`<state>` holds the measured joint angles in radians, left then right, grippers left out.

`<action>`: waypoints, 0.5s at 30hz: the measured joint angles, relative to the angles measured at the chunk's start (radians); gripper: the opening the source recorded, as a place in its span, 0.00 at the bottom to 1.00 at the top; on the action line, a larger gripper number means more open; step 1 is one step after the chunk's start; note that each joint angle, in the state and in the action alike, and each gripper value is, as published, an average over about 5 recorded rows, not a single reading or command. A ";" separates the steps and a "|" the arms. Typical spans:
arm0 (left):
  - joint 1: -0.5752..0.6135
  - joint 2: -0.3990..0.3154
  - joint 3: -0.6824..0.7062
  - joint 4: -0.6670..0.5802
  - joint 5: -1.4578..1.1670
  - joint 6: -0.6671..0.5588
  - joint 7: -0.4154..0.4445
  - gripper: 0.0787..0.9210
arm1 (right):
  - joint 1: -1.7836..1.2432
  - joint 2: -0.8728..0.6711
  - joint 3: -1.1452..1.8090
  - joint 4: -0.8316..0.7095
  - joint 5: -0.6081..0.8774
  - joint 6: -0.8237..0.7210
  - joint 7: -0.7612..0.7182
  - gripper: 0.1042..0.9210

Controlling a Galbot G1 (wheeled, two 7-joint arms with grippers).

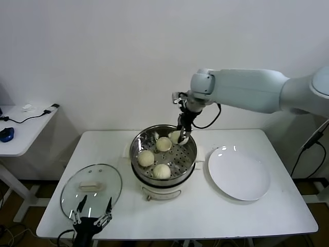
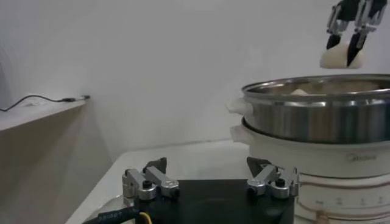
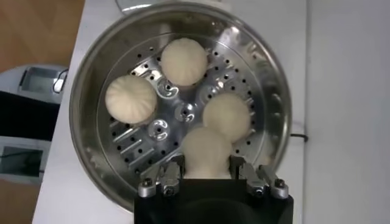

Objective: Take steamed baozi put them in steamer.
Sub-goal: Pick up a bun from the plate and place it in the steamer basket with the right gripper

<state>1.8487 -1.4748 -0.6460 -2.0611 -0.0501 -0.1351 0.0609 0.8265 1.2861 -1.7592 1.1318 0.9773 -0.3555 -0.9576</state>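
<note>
The steamer [image 1: 134, 145] stands mid-table, a shiny pot on a white base. Three steamed baozi lie on its perforated floor [image 1: 163, 144] [image 1: 146, 158] [image 1: 161, 171]. My right gripper [image 1: 181, 135] hangs over the pot's far right rim, shut on a fourth baozi [image 1: 176, 137]. In the right wrist view that bun [image 3: 206, 152] sits between the fingers [image 3: 173, 172], above the basket and close beside another bun [image 3: 226, 115]. In the left wrist view it [image 2: 341, 58] hangs clear above the steamer [image 2: 317, 119] rim. My left gripper [image 1: 92, 213] is open and holds nothing, low at the table's front left.
A bare white plate [image 1: 239, 172] lies right of the steamer. A round glass lid [image 1: 110, 180] with a white handle lies at the front left, just beyond my left gripper. A white side table [image 1: 23, 128] with cables stands farther left.
</note>
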 measured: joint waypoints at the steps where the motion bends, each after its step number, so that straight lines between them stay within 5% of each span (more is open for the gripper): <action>1: 0.000 0.001 0.000 0.001 -0.001 0.000 0.000 0.88 | -0.005 0.006 -0.006 0.003 0.002 -0.002 0.005 0.49; 15: -0.002 0.015 -0.004 -0.007 -0.012 0.001 0.000 0.88 | -0.079 0.040 -0.048 0.028 -0.006 -0.023 0.051 0.49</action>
<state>1.8464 -1.4595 -0.6503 -2.0684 -0.0624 -0.1340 0.0612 0.7478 1.3258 -1.8071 1.1596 0.9710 -0.3781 -0.9064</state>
